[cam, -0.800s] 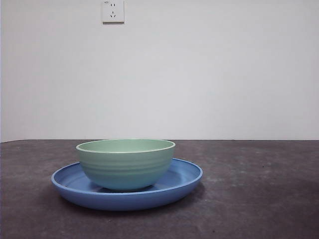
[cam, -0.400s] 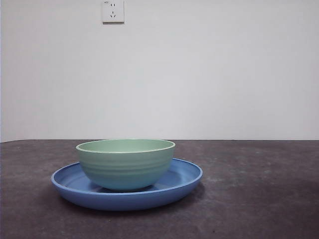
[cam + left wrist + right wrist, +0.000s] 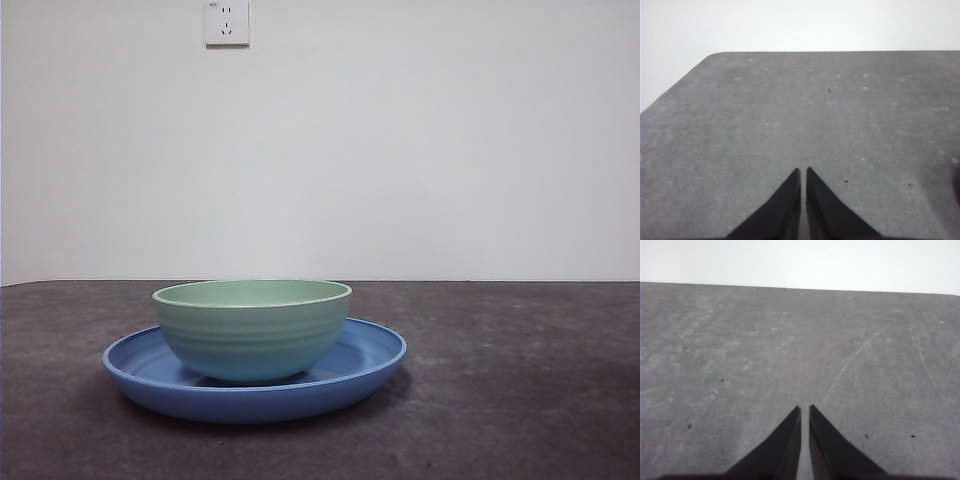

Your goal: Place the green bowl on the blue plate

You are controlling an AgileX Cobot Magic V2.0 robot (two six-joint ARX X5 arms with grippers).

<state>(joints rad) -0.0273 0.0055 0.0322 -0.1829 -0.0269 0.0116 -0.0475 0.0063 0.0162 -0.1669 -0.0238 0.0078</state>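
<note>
The pale green bowl (image 3: 252, 328) stands upright in the middle of the blue plate (image 3: 370, 362) on the dark table, left of centre in the front view. Neither arm shows in the front view. My left gripper (image 3: 803, 172) is shut and empty over bare table. My right gripper (image 3: 804, 410) is shut and empty over bare table as well. Neither wrist view shows the bowl or the plate.
A white wall with a power socket (image 3: 227, 22) stands behind the table. The left wrist view shows the table's far edge and a rounded corner (image 3: 715, 54). The right wrist view shows scratched grey table top (image 3: 860, 352).
</note>
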